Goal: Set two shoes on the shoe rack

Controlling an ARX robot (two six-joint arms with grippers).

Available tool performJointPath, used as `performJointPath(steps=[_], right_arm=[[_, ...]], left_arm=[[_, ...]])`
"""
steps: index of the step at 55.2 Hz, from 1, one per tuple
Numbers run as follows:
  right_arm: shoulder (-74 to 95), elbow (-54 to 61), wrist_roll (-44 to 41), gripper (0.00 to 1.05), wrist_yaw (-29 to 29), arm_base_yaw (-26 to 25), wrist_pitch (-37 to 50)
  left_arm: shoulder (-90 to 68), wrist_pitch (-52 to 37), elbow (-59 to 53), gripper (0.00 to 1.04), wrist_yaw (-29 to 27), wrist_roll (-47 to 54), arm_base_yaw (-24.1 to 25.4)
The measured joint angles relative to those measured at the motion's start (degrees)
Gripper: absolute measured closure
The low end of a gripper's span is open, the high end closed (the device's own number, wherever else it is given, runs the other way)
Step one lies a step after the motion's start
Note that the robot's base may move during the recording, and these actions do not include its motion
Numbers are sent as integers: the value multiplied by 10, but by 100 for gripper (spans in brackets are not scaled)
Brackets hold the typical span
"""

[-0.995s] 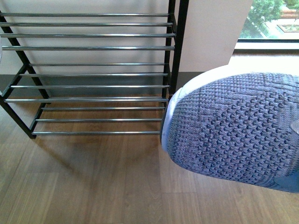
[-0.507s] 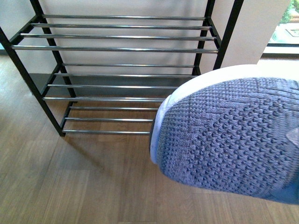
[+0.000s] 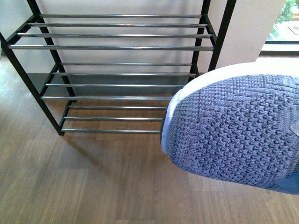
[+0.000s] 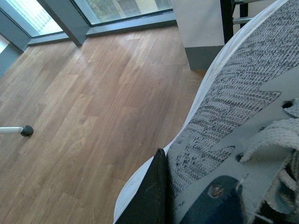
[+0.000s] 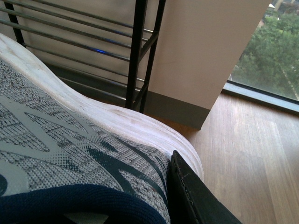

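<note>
Shoe [image 3: 238, 135] hangs off the floor in front of the rack [image 3: 112, 47], by its right post, toe level with the lower bars. It looks light. The knit upper is soft and will crush, the white sole is stiffer, so hold it at the heel collar. Left claw [image 4: 156, 198] and right claw [image 5: 189, 196] each show one finger flush on a shoe's side, so I judge you're clamped. Versus half a second ago, the toe sits further right, uncovering more of the bottom bars.
</note>
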State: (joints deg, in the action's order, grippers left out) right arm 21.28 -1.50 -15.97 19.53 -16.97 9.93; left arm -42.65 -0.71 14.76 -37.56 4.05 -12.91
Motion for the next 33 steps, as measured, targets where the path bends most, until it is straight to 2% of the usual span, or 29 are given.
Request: performJointPath(steps=[33], right_arm=[[0,0,-1,98,-2,0,0]], left_arm=[[-1,0,0,103,1,-1,0]])
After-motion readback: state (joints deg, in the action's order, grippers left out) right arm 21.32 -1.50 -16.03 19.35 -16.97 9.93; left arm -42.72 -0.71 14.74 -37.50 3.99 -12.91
